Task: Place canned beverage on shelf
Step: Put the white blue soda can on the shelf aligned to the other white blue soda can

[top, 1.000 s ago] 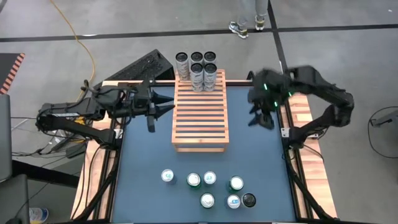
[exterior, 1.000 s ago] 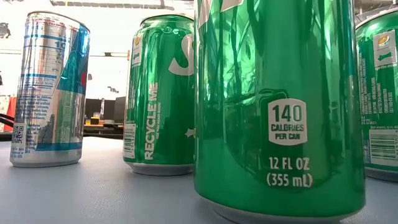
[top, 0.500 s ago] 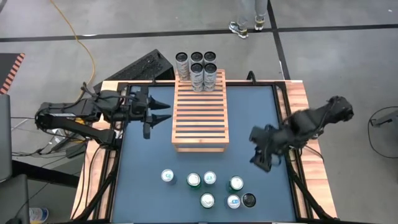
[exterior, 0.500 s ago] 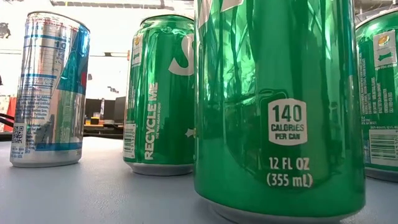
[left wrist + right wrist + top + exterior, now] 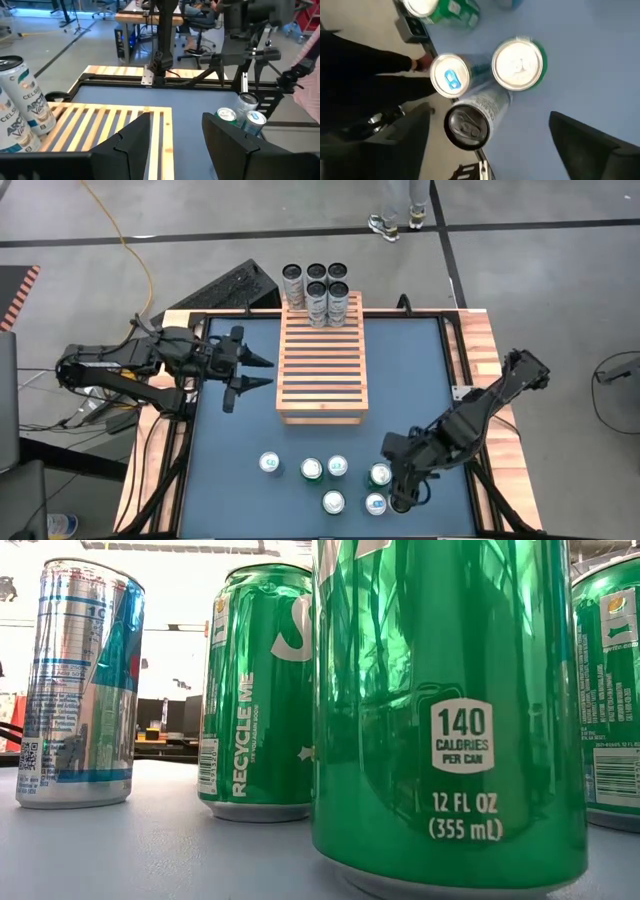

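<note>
Seven cans stand upright near the table's front edge. I have the right gripper (image 5: pixel 400 492) above the dark-topped can (image 5: pixel 466 126), fingers spread wide and empty, ready to straddle it. Its long axis is vertical. The shelf (image 5: pixel 322 365) lies mid-table; the left gripper (image 5: pixel 252 370) waits beside it, open.

Even, diffuse overhead light is seen in the high view; only soft, short shadows are cast beside the shelf (image 5: pixel 322 360) and the arms. In the low view, the background is overexposed to near white, and strong streaked reflections are carried on the nearest green can (image 5: pixel 450 710), which is cropped by the frame. In the right wrist view, motion blur is present throughout, and the can tops (image 5: pixel 517 63) are washed out by glare. The left wrist view is rendered sharp, with the near fingers (image 5: pixel 125 145) left in dark shadow.
</note>
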Robot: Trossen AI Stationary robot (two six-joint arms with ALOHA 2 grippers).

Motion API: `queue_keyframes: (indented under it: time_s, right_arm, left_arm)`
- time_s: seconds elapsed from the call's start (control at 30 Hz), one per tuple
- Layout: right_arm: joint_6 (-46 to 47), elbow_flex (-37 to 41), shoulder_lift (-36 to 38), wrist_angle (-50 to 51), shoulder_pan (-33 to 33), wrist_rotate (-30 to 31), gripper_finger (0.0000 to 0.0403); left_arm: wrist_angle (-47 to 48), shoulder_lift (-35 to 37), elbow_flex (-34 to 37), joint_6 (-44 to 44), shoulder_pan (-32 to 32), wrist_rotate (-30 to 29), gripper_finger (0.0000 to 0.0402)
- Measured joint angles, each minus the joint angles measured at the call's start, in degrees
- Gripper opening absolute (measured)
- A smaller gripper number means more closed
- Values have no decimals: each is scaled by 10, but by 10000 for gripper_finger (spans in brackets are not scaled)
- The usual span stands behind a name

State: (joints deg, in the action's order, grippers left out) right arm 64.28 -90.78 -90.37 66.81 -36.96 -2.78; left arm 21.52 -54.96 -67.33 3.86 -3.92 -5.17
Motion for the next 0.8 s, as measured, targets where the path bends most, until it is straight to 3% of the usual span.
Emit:
queue_keyframes:
  time_s: [0.17, 0.8]
  right_arm:
    - [15, 0, -23, 11, -19, -11, 396]
    - [23, -2, -89, 11, -38, -35, 398]
  left_arm:
    - [3, 0, 0, 4, 0, 17, 167]
    - [32, -4, 0, 18, 0, 39, 167]
